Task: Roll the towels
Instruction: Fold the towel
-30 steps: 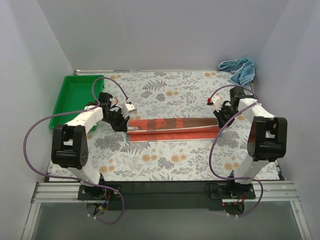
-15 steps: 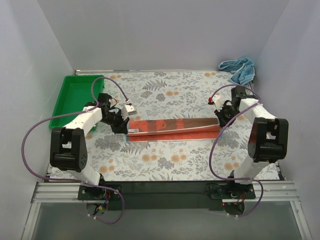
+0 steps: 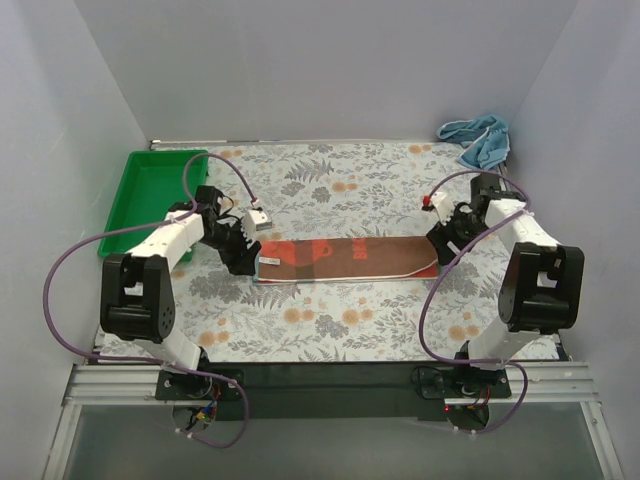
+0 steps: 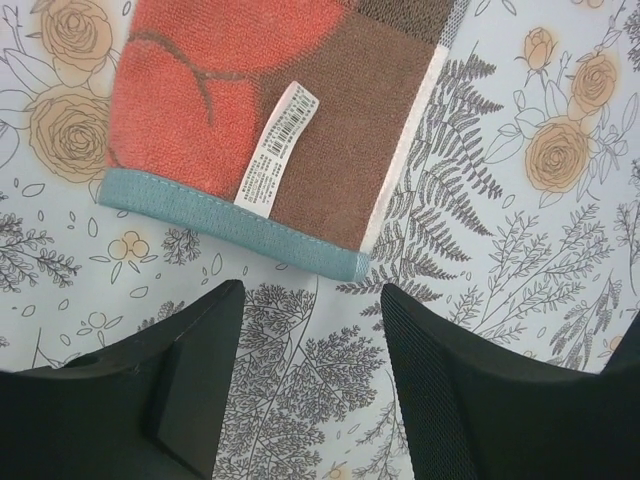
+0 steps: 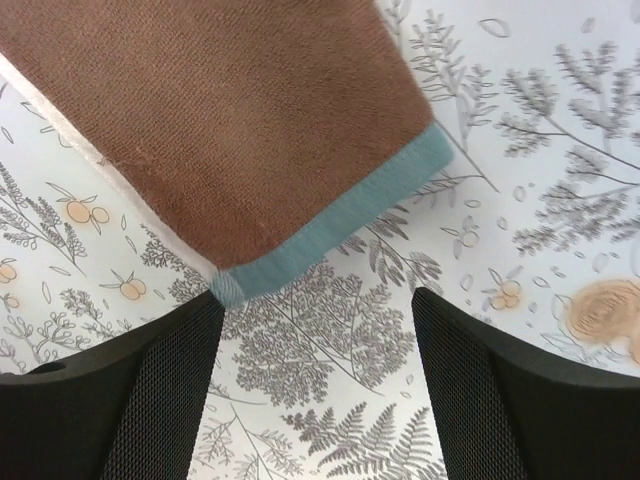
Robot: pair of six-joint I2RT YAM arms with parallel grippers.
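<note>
A rust-red and brown towel [image 3: 345,257] lies flat as a long strip across the middle of the floral table. Its left end, with a blue-grey hem and a white label, shows in the left wrist view [image 4: 270,150]; its right brown end with a blue-grey hem shows in the right wrist view [image 5: 230,120]. My left gripper [image 3: 243,250] [image 4: 312,300] stands open just off the left end, holding nothing. At the right end my right gripper [image 3: 447,235] [image 5: 315,310] is open and empty, just off the hem. A light blue towel [image 3: 480,138] lies crumpled at the far right corner.
A green tray [image 3: 150,195] sits at the far left of the table [image 3: 330,320]. White walls close in on three sides. Purple cables loop from both arms.
Both grippers have opened and let go of the red towel's ends. The towel, which showed a red strip along its near side before, now has that strip mostly covered. The right gripper has drawn slightly right.
</note>
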